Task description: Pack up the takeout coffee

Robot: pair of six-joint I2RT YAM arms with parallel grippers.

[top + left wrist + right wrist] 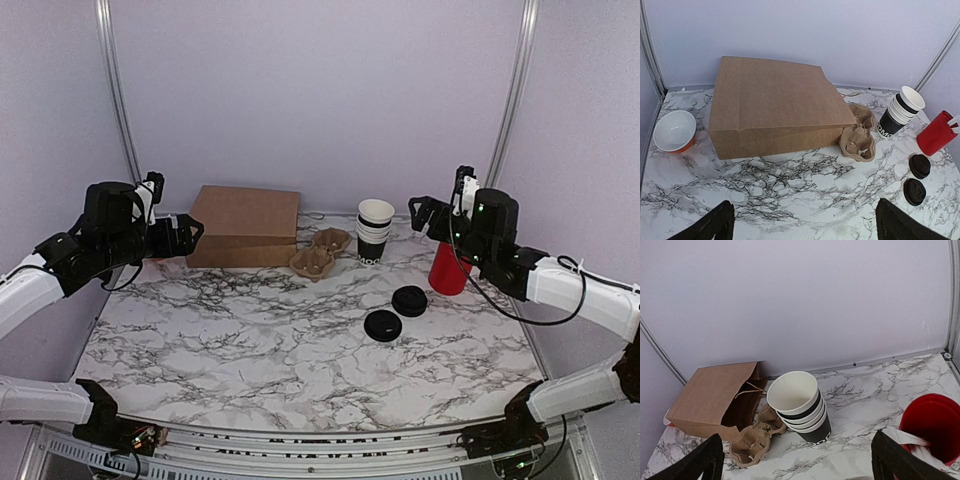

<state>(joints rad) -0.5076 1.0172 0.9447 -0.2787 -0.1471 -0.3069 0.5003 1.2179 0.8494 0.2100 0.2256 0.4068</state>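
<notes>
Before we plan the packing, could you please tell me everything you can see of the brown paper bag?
The brown paper bag is plain, unprinted kraft paper. It lies on its side at the back left of the marble table, one broad flat face up, with a fold crease running along its near side. Its mouth faces right and gapes slightly, and the right wrist view shows a thin string handle there. The cardboard cup carrier sits right at that mouth, seemingly touching it.
</notes>
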